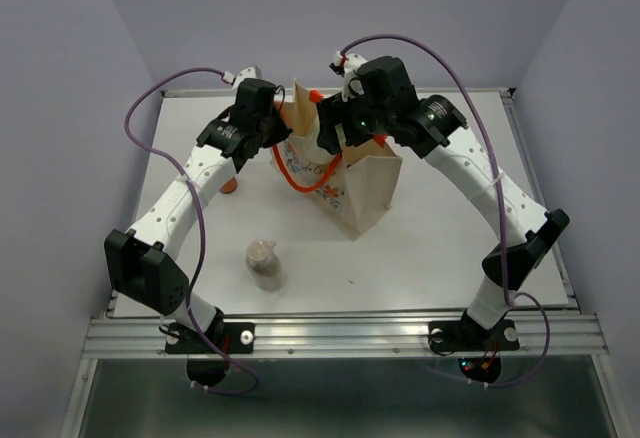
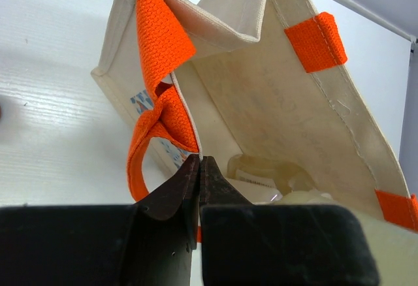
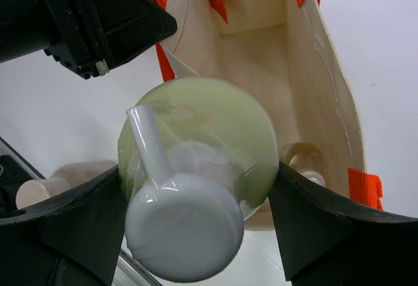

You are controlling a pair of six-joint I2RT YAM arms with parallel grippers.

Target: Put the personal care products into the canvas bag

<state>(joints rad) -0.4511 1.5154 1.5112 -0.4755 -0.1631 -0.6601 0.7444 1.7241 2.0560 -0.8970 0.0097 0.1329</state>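
— Looking at the right claw (image 3: 201, 172), what has it got?

— A green bottle (image 3: 215, 123), gripped at its fat sides between the two black fingers. Its long axis runs along the claw's own line. The white pump cap (image 3: 179, 234) sits back toward the wrist and the bottom points at the open mouth of the bag (image 3: 261, 57). The thin spout sticks out sideways, toward the other arm.

— Is it inside?

— It hangs over the open mouth. Whether its bottom is below the rim, I can't tell.

— And the left claw (image 2: 199, 165)?

— Closed, nipping the rim of the bag right beside one of the handles (image 2: 163, 38), fingertips pressed together on the cloth.

— How many bottles do you count?

— One green, in the claw. One tan bottle (image 1: 266, 266) on the near part of the table (image 1: 450, 248), well apart from the bag. Its narrow cap end points up, and it stands upright. One orange bottle (image 1: 230, 186), half hidden under the left arm. At the bottom of the bag there's at least one pale, see-through bottle (image 2: 261, 168); more than that I can't make out.

— The bag itself?

— Just one: boxy, stiff beige canvas, standing with its mouth open upward. It has two handles of bright orange strap with a coarse ribbed weave. There's a flower print (image 1: 335, 196) on the side toward the left arm. The green bottle is smooth, glossy and round-bodied; the table is white and flat.
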